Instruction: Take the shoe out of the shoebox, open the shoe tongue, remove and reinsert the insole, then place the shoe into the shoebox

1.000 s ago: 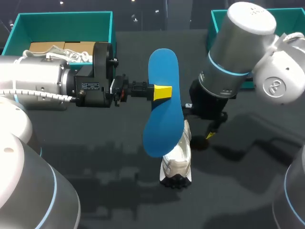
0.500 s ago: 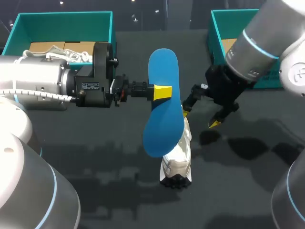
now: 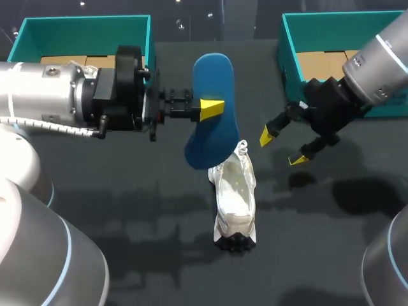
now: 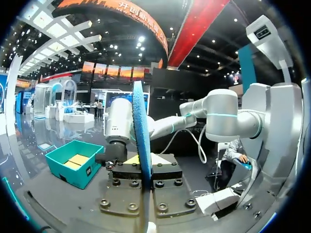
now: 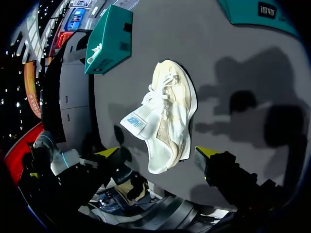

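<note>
Insole (image 3: 218,137) first: our left gripper (image 3: 213,108) is clamped on its edge about midway along, holding the blue piece on edge in the air, its lower end hanging well above the shoe (image 3: 234,197). The left wrist view shows it edge-on between the fingers, so the hold is a thin pinch on a soft, flexible sheet. We judge that it could swivel or slide in that pinch once its tip presses on anything.

The white shoe sits on the dark table (image 3: 127,210), between and nearer than the left teal shoebox (image 3: 86,20) and the right teal shoebox (image 3: 285,44), and outside both. Nothing holds it. Our right gripper (image 3: 282,148) hangs beside it with its fingers spread wide, touching nothing.

That is the main risk we see. If we push the insole in while the shoe is unsupported, the shoe may skid or roll over. The insole may then buckle instead of seating flat. The tongue (image 5: 133,122) is flopped outward. If it falls back over the opening, the insole could catch on it or on the laces.
</note>
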Controlling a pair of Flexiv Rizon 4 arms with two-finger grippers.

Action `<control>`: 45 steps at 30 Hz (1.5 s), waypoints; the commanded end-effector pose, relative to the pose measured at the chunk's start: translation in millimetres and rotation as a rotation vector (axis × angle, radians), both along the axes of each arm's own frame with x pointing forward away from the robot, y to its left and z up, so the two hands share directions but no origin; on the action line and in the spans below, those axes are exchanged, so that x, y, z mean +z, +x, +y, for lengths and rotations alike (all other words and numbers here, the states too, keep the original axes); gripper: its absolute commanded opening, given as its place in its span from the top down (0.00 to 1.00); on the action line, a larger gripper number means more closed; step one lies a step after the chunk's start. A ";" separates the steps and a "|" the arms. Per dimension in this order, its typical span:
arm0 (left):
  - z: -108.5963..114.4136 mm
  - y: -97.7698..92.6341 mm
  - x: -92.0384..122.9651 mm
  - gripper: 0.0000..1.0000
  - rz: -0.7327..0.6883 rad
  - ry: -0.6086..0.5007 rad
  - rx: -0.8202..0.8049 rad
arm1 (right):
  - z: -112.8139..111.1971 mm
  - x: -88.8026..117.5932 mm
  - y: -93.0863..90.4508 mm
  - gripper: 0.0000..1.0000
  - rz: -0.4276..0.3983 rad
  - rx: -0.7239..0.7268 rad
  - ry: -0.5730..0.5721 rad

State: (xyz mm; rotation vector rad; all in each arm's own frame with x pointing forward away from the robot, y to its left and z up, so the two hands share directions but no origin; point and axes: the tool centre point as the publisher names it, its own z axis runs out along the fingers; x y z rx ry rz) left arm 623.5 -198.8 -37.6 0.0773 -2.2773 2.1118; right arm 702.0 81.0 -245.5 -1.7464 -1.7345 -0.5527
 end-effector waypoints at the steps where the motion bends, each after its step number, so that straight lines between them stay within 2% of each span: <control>1: 3.8 11.9 -2.3 1.00 -0.278 0.042 -0.075 | -6.6 9.3 2.3 0.00 0.019 -0.020 0.076; 4: 4.7 19.6 -7.2 1.00 -0.416 0.040 -0.082 | -7.1 21.7 7.1 0.00 0.036 -0.029 0.159; 6: 5.4 23.7 -10.4 1.00 -0.591 0.018 -0.061 | -8.8 30.2 10.7 0.00 0.046 -0.044 0.239; 8: 5.4 23.7 -10.4 1.00 -0.591 0.018 -0.061 | -7.2 39.2 13.2 0.00 0.035 -0.049 0.272; 17: 5.4 23.7 -10.4 1.00 -0.591 0.018 -0.061 | -7.2 39.2 13.2 0.00 0.035 -0.049 0.272; 19: 5.3 23.1 -12.4 1.00 -0.710 0.016 -0.078 | -7.2 39.2 13.2 0.00 0.035 -0.049 0.272; 22: 4.1 28.0 -15.4 1.00 -0.893 0.001 -0.095 | -8.0 50.4 20.5 0.00 0.059 -0.076 0.317; 23: 2.8 30.3 -18.7 1.00 -0.957 0.026 -0.093 | -7.8 54.5 22.2 0.00 0.064 -0.075 0.335; 30: -6.1 40.0 -43.4 1.00 -1.204 0.050 -0.120 | -6.3 73.4 29.2 0.00 0.073 -0.116 0.448; 34: -10.8 43.8 -58.7 1.00 -1.312 0.072 -0.114 | -4.9 78.8 32.0 0.00 0.081 -0.132 0.464; 40: -17.6 52.1 -79.0 1.00 -1.384 0.005 -0.100 | -2.8 82.5 36.6 0.00 0.072 -0.164 0.522; 45: -17.6 52.1 -79.0 1.00 -1.384 0.005 -0.100 | -2.8 82.5 36.6 0.00 0.072 -0.164 0.522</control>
